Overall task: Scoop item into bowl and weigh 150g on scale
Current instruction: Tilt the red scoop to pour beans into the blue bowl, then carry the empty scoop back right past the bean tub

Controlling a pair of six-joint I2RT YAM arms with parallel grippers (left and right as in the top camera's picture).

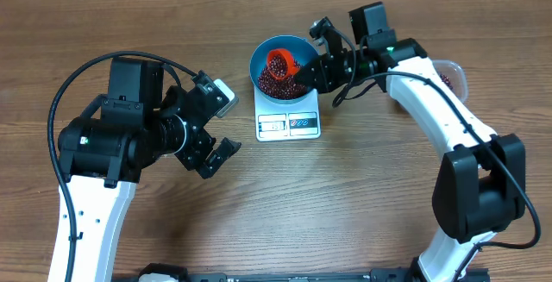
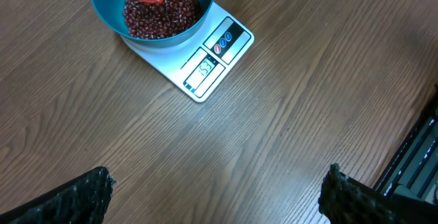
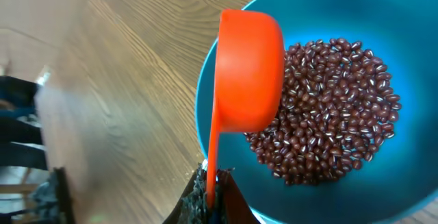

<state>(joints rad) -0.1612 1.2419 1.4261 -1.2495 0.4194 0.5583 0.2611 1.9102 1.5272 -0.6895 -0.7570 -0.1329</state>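
Wooden table [image 1: 129, 15]: white scale [image 1: 289, 124] near centre; clear tub [image 1: 454, 71] at right.

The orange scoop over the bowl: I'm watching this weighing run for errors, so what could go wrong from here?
1. The scoop, pinched by the shut right gripper, hangs well inside the rim of the blue bowl; beans are unlikely to fall outside, onto the scale or table.
2. The left wrist view shows beans in it above an already sizeable heap; tipping all of it may overshoot the target.
3. Touching the bowl would likely skew the reading.
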